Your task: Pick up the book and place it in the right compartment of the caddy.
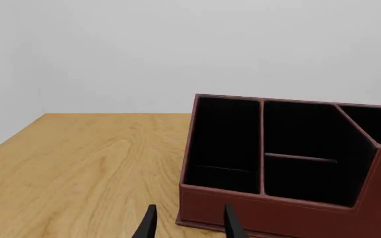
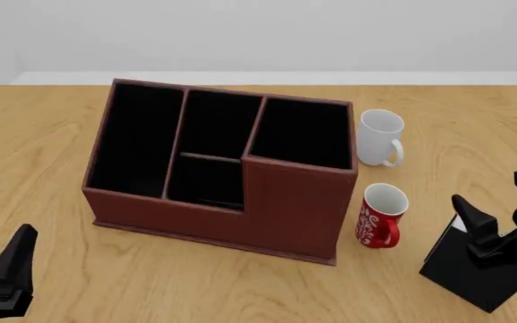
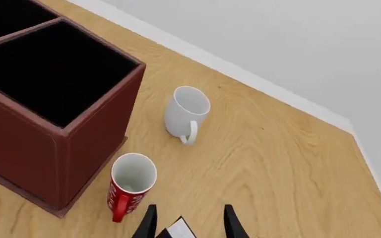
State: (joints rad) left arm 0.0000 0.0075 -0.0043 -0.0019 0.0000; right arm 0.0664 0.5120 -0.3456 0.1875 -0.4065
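Right of the leather-look caddy [image 2: 218, 168] (stepped front, matte black lining), the right fingers [image 2: 478, 219] were open over the thin black book [image 2: 474, 272]; left fingers [image 1: 149, 225] stood apart.

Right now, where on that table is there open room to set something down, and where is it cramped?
Bare wood lies left of the caddy and in front of it, toward the left hand. It is crowded on the right: white mug, red mug, and the book at the right hand.
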